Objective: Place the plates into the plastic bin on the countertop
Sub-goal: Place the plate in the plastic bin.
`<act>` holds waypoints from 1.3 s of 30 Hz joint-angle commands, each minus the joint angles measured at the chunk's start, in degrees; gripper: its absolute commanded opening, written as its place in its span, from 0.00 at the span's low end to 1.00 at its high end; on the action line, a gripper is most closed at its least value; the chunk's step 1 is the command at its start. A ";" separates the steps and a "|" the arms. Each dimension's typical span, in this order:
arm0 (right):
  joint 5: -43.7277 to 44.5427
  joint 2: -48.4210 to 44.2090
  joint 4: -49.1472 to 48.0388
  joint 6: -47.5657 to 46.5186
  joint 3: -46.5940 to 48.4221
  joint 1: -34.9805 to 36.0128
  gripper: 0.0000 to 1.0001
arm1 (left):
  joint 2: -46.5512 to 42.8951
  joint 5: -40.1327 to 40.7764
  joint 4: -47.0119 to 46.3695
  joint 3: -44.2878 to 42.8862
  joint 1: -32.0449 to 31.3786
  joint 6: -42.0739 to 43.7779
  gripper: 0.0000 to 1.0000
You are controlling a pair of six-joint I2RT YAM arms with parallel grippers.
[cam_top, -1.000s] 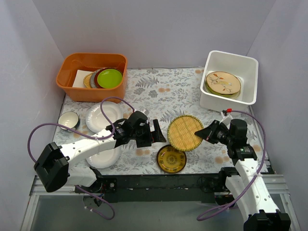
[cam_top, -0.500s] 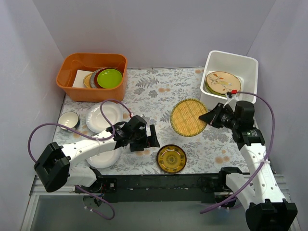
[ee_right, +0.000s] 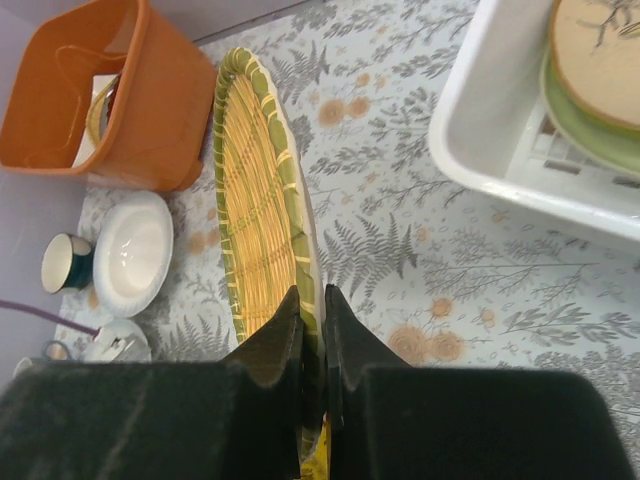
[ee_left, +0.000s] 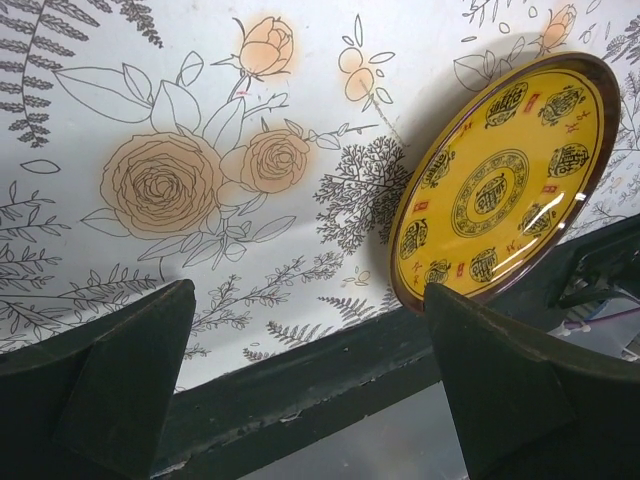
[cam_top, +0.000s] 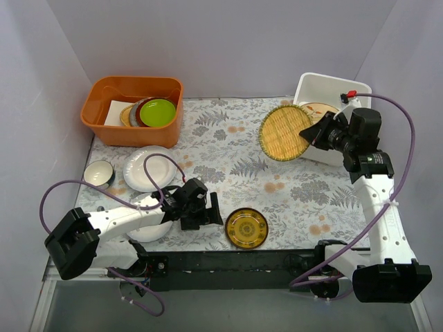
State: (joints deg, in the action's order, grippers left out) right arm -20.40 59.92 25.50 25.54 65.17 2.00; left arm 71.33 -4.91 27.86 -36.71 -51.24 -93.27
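My right gripper [cam_top: 313, 133] is shut on the rim of the yellow woven-look plate [cam_top: 284, 132] and holds it tilted in the air just left of the white plastic bin [cam_top: 360, 90]. In the right wrist view the plate [ee_right: 255, 225] stands edge-on between my fingers [ee_right: 311, 310]. The bin [ee_right: 470, 120] holds a tan bird plate [cam_top: 320, 109] on a green one [ee_right: 590, 125]. My left gripper [cam_top: 210, 209] is open and empty, low over the countertop [cam_top: 228, 145], beside the amber patterned plate [cam_top: 247, 227], which fills the upper right of the left wrist view [ee_left: 505, 190]. White plates [cam_top: 147, 168] lie at the left.
The orange tub [cam_top: 132, 108] at the back left holds stacked plates with a lime-green one [cam_top: 158, 111] on top. A small dark-rimmed bowl [cam_top: 99, 173] sits at the far left. Another white plate [cam_top: 149, 230] lies under my left arm. The table's black front rail [ee_left: 300, 400] is close to my left gripper.
My right gripper has lifted the woven plate from the countertop's middle up and back toward the bin. My left gripper has drawn back toward the front edge, staying open.
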 commanded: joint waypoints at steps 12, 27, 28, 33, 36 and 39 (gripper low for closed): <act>2.82 6.96 -0.01 -3.83 10.15 -13.95 0.01 | -2.60 0.42 -0.61 0.59 -0.70 -0.59 0.98; -4.12 18.21 -8.17 4.25 12.00 -22.92 0.01 | -3.92 -0.72 -0.78 2.08 -1.93 -1.65 0.98; -4.21 19.00 -8.88 5.30 12.00 -23.00 0.01 | -3.92 -0.98 -0.87 2.17 -1.93 -1.73 0.98; -4.30 21.02 -14.15 8.38 10.60 -23.09 0.01 | -3.66 -1.33 -1.66 2.60 -2.46 -2.17 0.98; -4.21 23.39 -16.26 9.88 11.03 -23.09 0.01 | -3.83 -2.30 -2.89 3.48 -2.54 -2.53 0.98; -3.94 25.15 -17.84 11.54 11.21 -23.09 0.01 | -4.27 -3.27 -4.29 4.10 -2.89 -3.31 0.98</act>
State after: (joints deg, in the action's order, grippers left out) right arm -23.14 83.61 15.07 33.34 73.65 -20.93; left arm 69.10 -6.61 25.87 -33.76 -53.52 -95.39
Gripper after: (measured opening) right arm 0.113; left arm 0.982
